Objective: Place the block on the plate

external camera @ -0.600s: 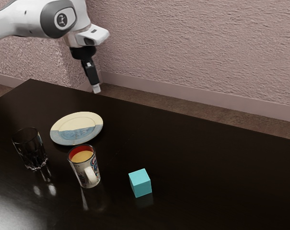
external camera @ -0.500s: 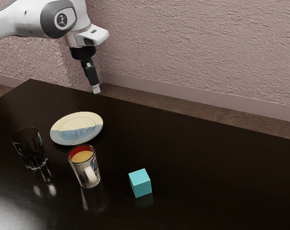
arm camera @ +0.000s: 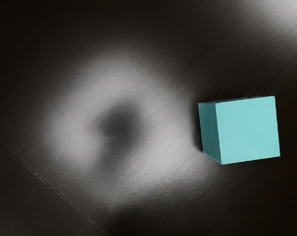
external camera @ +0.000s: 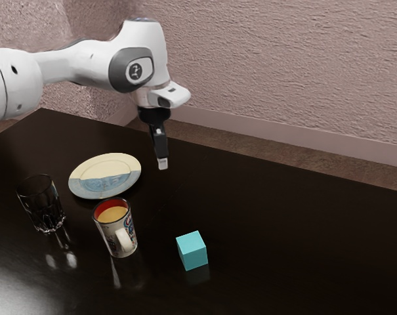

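The rounded white arm (external camera: 93, 62) has a dark grey ring (external camera: 118, 68), round black emblem (external camera: 136, 70) and black collar (external camera: 153, 115).

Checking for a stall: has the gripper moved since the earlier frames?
Yes: against the plate, the gripper has shifted toward the exterior view's right and down in that picture.

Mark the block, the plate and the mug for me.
Block (external camera: 192, 251): exterior view, between its top and front faces.
Plate (external camera: 104, 158): exterior view, cream rim, far side.
Mug (external camera: 111, 237): exterior view, outer wall, beside the handle.
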